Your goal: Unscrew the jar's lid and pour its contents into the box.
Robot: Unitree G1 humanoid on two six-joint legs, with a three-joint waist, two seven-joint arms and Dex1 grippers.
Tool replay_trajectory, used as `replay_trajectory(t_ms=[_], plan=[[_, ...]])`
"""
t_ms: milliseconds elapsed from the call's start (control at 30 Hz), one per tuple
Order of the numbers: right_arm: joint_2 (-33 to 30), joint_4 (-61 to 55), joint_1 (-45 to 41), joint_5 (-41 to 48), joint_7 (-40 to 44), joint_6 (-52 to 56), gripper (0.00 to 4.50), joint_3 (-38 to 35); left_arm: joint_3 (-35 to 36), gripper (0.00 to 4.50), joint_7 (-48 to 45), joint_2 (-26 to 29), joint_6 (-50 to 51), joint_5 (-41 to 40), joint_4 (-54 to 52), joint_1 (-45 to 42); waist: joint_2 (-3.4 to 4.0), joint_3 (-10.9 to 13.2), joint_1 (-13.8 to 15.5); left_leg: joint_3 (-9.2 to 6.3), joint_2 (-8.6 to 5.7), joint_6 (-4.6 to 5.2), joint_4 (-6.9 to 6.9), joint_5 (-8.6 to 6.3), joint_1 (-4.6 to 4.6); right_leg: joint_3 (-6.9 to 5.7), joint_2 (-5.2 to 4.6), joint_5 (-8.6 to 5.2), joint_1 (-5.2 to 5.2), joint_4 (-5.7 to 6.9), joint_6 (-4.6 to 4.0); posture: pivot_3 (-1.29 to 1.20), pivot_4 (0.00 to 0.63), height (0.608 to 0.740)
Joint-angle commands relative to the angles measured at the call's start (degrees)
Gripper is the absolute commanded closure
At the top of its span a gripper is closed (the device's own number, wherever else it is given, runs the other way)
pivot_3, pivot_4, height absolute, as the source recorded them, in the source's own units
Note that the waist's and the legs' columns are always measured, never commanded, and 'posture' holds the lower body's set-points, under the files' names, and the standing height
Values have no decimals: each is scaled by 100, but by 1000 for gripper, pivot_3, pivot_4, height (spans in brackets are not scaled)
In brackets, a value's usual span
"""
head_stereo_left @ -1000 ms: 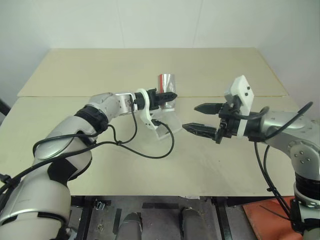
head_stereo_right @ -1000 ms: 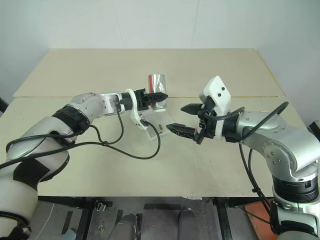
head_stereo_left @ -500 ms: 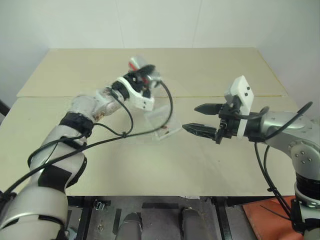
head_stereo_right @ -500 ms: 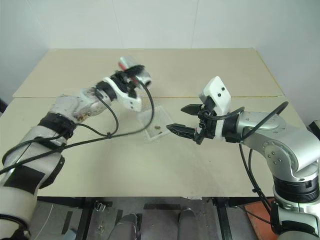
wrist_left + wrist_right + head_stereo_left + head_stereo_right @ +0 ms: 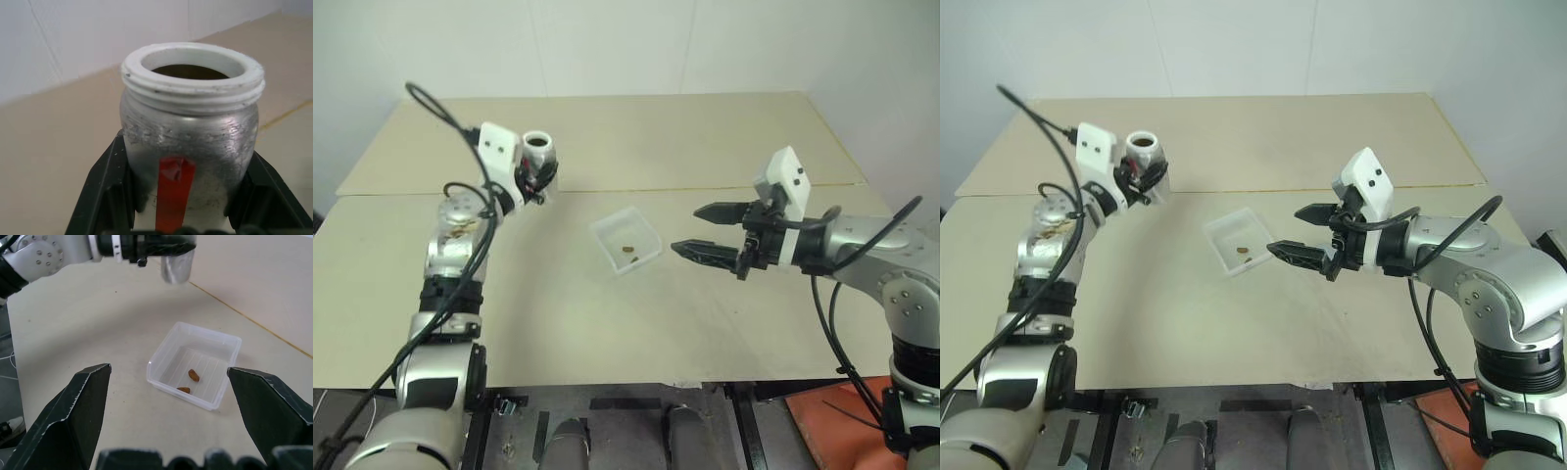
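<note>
Over the table's point(image 5: 607, 392) left side, the left gripper point(image 5: 536, 174) has swung away from the box point(image 5: 626, 240) and rolled the jar point(image 5: 539, 149) back upright, mouth open, jaws clenched on its body. Two brown pellets point(image 5: 190, 382) now lie in the box at mid-table, so the pour appears complete. Just right of the box, the right gripper point(image 5: 703, 231) hovers unmoved, jaws spread and empty. Pale beige boards form the surface, with a seam across; plain white walls stand behind.
</note>
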Motion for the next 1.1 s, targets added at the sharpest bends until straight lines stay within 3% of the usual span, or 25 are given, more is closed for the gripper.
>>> replay_trajectory(t_ms=[33,367,633,767,900,1100], plan=[[-44,-148,-41,62,-7,-110,80,-175,170,2572,-165,-53,-11,-278,-514,393,0,0,0,0,0,0,0,0,2,0,0,0,2,0,0,0,150,740],[-141,-261,127,25,-17,-110,80,-203,10,2572,-311,-289,-776,-119,-397,1003,-1,-1,28,1,-1,-1,0,0,0,0,-1,1,4,-6,-2,0,150,740],[-205,-368,316,-47,42,-241,0,-197,-23,29,-367,-269,-984,-63,-396,1418,-1,-2,19,2,0,1,0,-1,2,1,-1,1,4,-5,-2,0,150,740],[-248,-394,405,-37,75,-298,0,-227,51,29,-455,-110,-844,-165,-864,1739,0,-2,19,1,0,2,0,-2,4,1,0,1,5,-5,-2,0,150,740],[-362,-428,570,-46,115,-370,0,-312,291,29,-905,543,-499,-443,-1849,2311,0,-2,3,1,2,2,-1,-1,1,1,0,1,1,-5,-2,0,150,740],[-679,-311,858,-145,361,-594,0,-524,1069,29,-2649,2087,424,-1783,-3486,3428,1,-2,19,4,8,8,-9,-4,7,3,3,-1,1,-6,-5,0,150,740]])
